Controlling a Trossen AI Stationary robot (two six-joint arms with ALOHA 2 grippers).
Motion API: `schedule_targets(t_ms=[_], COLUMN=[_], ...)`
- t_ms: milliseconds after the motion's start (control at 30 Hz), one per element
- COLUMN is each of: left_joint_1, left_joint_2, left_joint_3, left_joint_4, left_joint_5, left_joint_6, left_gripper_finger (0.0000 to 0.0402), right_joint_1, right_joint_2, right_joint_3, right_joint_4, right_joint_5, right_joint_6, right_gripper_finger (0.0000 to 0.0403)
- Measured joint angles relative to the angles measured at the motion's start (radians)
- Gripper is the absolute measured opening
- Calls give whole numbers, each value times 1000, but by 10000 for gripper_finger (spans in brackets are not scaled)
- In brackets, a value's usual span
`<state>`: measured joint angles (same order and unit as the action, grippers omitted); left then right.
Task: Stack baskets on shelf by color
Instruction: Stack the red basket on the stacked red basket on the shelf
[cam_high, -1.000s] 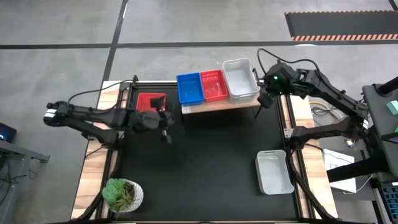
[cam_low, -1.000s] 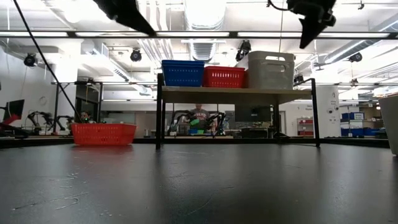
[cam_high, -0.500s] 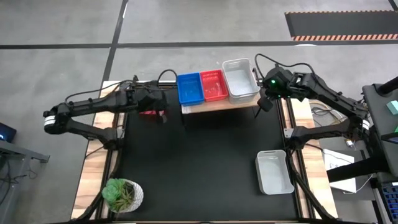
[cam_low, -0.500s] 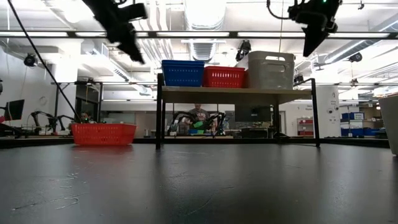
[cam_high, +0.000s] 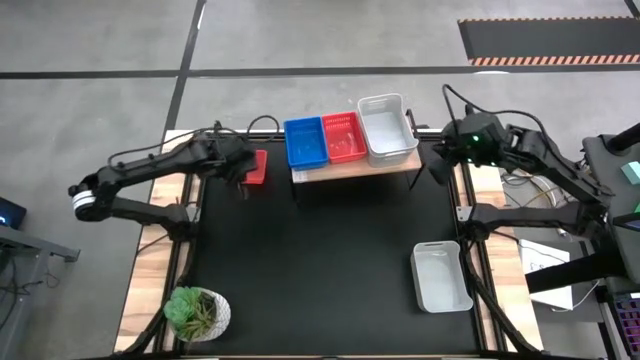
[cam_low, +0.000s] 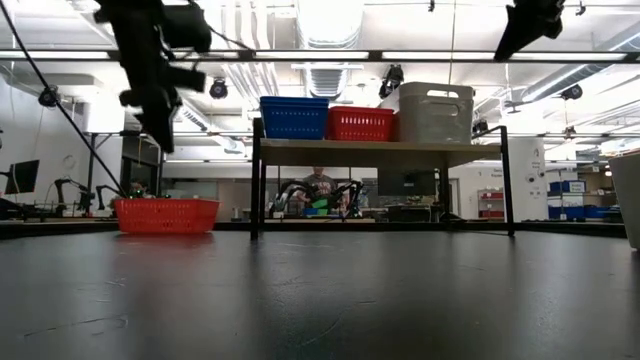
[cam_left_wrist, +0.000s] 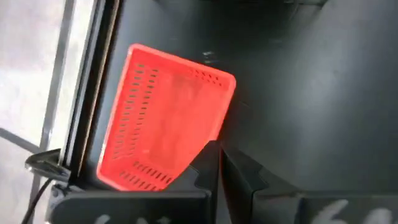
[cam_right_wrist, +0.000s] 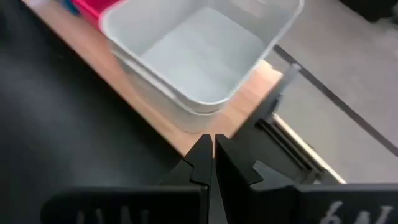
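- The left hand (cam_high: 243, 183), fingers together and empty, hangs over the loose red basket (cam_high: 254, 167) at the table's (cam_high: 330, 260) ten o'clock — likely lining up to grab it.
- The shelf (cam_high: 352, 164) at twelve o'clock holds blue (cam_high: 305, 141), red (cam_high: 344, 136) and white (cam_high: 386, 127) stacks, sorted by color.
- The right hand (cam_high: 437, 167), fingers together, waits beside the shelf.
- One white basket (cam_high: 441, 276) sits at four o'clock — not stacked yet.
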<state>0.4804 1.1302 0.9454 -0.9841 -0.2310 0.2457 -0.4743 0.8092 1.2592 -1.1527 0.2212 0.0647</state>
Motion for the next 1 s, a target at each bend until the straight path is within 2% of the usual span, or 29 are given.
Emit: schedule_targets(t_ms=[133,333,533,767,1000], left_joint_1=[17,21,27,38,37], left_joint_2=[88,207,284,335,347], left_joint_3=[-6,-4,-4,-4,-24], left_joint_4=[35,54,114,125,149], left_joint_5=[40,40,-35,-33,-5], left_joint_6=[78,154,189,206,205], left_gripper_finger=[6,61,107,110,81], right_joint_1=[15,19,19,19,19], right_joint_2=[-44,-103,-160,-221,-290], right_joint_3=[-51,-147,-254,-345,-411], right_joint_4=[49,128,193,225,271], right_joint_5=[-56,-179,-230,-231,-267], right_joint_6=[3,-3,-8,20,33], right_gripper_finger=[11,11,11,11,11])
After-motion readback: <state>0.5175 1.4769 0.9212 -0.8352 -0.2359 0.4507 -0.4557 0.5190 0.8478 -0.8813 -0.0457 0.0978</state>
